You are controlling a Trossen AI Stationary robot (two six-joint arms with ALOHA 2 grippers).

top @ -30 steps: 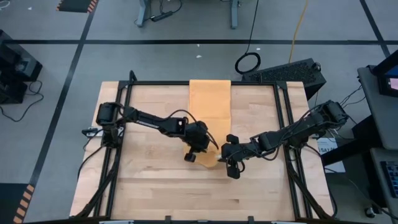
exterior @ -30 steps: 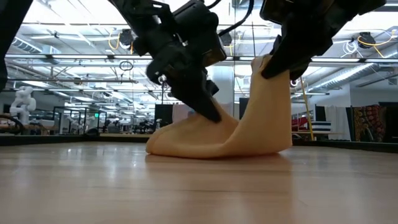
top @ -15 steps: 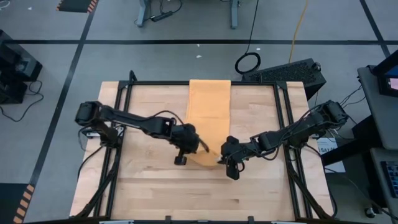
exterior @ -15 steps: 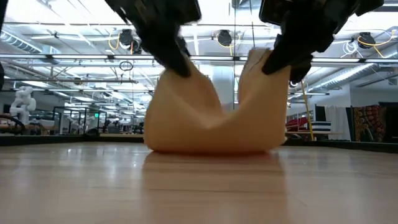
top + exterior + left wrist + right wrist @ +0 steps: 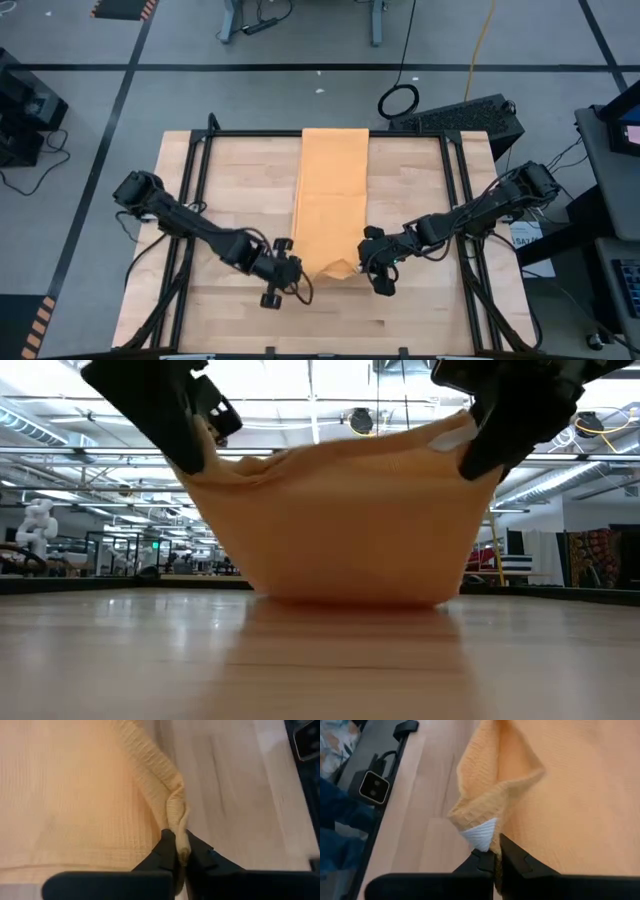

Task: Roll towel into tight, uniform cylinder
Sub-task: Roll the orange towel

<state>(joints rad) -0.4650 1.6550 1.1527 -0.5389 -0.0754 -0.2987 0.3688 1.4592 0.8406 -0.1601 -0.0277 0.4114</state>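
Observation:
The mustard-yellow towel lies as a long strip from the table's far edge toward the near side. Its near end is raised and sags between both grippers, and the bottom of the sag rests on the wood. My left gripper is shut on the near left corner. My right gripper is shut on the near right corner, where a small white label shows. My left gripper pinches the towel's near left corner between its two fingers, the cloth bunched into a narrow fold there. The fingers slant down from the table's left side. That corner is lifted clear of the table. The edge running to the other gripper is only slightly slack. My right gripper pinches the near right corner between its two fingers, right beside the white label. The fingers slant down from the table's right side. The corner is held up off the table, and the cloth below it hangs to the wood.
A black metal frame runs along the sides of the wooden table. Bare wood lies near and to the left of the towel. A black box and cables sit off the far right corner.
My left gripper has gone toward the table's left and near edges and a little up, keeping its hold on the corner. The towel's near end, bunched together before, is now spread out wide between the two grippers. The far part has stayed flat.

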